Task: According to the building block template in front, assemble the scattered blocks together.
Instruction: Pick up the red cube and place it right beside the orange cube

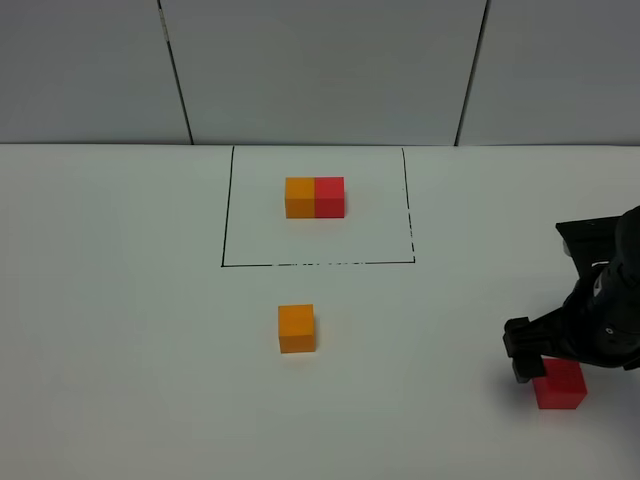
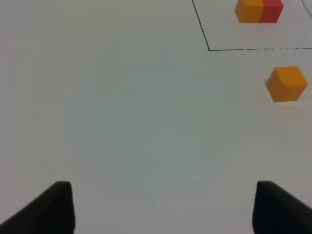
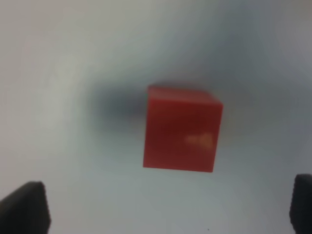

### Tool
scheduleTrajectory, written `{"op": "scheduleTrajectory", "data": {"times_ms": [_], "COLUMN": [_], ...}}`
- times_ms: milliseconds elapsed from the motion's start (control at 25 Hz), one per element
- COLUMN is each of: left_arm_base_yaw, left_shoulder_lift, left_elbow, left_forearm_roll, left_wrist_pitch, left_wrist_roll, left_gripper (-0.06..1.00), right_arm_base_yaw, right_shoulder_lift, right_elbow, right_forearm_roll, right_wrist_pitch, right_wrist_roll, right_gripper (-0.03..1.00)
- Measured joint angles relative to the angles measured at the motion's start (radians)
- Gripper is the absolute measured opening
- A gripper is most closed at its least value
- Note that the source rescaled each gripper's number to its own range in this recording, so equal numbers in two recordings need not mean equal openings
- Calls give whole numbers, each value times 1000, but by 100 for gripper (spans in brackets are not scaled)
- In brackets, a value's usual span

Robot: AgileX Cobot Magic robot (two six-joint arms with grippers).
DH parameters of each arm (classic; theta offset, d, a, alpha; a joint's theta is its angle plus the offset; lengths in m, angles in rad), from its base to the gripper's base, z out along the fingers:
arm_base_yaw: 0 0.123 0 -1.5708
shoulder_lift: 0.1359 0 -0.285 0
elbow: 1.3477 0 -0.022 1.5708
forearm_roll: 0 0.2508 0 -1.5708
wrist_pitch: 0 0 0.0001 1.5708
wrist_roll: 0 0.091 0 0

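Note:
The building block template (image 1: 228, 215) is a black-lined rectangle at the table's far middle, framing a joined orange-red pair (image 1: 315, 197). The pair also shows in the left wrist view (image 2: 259, 10). The loose orange cube (image 1: 296, 328) (image 2: 286, 84) sits just in front of the frame. Near the right edge the loose red cube (image 1: 560, 386) (image 3: 181, 129) rests on the table. My right gripper (image 1: 548, 362) (image 3: 163, 214) hovers over it, open, with the cube just beyond its fingertips (image 3: 24, 210). My left gripper (image 2: 168, 214) is open over bare table with nothing between its fingers.
White tabletop (image 1: 120, 330) all around, backed by a grey panelled wall (image 1: 320, 70). The right arm's black body (image 1: 605, 290) leans in from the right edge.

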Motion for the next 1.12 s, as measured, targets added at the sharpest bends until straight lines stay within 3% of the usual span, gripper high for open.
{"op": "scheduleTrajectory", "data": {"times_ms": [1120], "left_arm_base_yaw": [0], "left_shoulder_lift": [0], "left_elbow": [0], "left_forearm_roll": [0], "left_wrist_pitch": [0], "left_wrist_roll": [0], "left_gripper": [84], "right_arm_base_yaw": [0], "right_shoulder_lift": [178], "right_elbow": [-1], "right_forearm_roll": [-37], "right_wrist_pitch": [-106], "right_wrist_roll": [-1], "right_gripper": [100]}}
